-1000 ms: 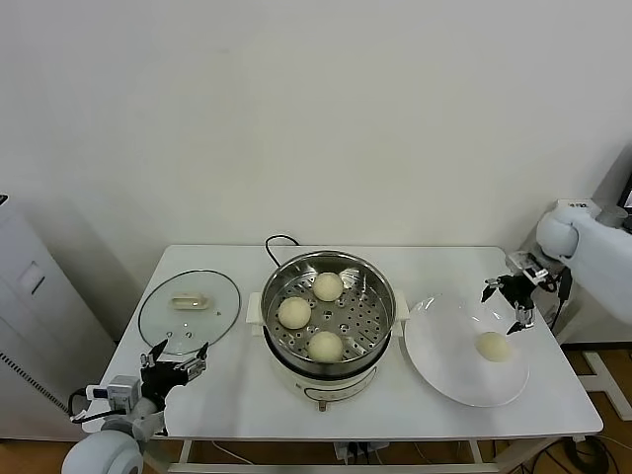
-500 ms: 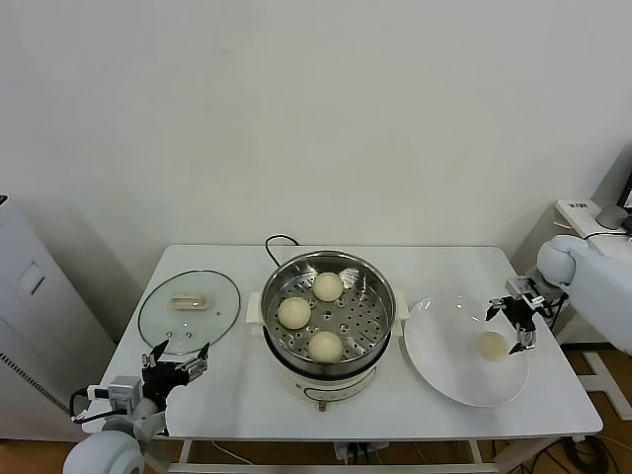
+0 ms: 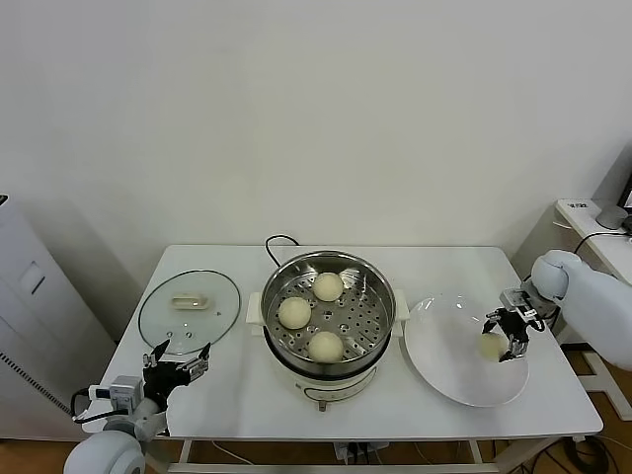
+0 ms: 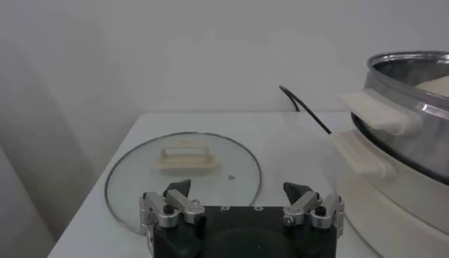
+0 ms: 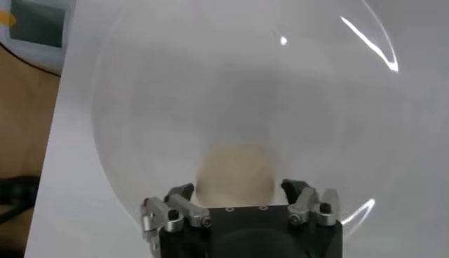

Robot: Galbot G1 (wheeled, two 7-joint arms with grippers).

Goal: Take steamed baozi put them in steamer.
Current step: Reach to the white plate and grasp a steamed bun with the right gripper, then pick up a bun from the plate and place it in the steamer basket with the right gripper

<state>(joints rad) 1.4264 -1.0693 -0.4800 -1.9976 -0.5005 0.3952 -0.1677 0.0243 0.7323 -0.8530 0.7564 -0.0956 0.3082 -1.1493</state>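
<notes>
Baozi no. 4 sits on the white plate, R side of table, w/ the right gripper down over it. Wrist view: the bun lies between the two fingers, one either side; jaws look part-closed around it, but contact w/ the dough can't be confirmed, so not calling it held. Other three buns already on the perforated tray inside the steamer, centre of table, well apart from the plate. Glass lid lies flat on the L side. Left gripper parked near front-left table edge, jaws spread, nothing in them. Judgement: step in hand = grasp of last bun; task approx. three-quarters done. To do well: keep bun centred betw. fingers, squeeze only until dough stops slipping (soft, prob. dents or tears easily), lift straight up before moving across. Plate is smooth & may skid if fingers drag on it. Carry needs to clear the steamer rim & side handle; free tray space looks to be on the R side, away from the three buns.
</notes>
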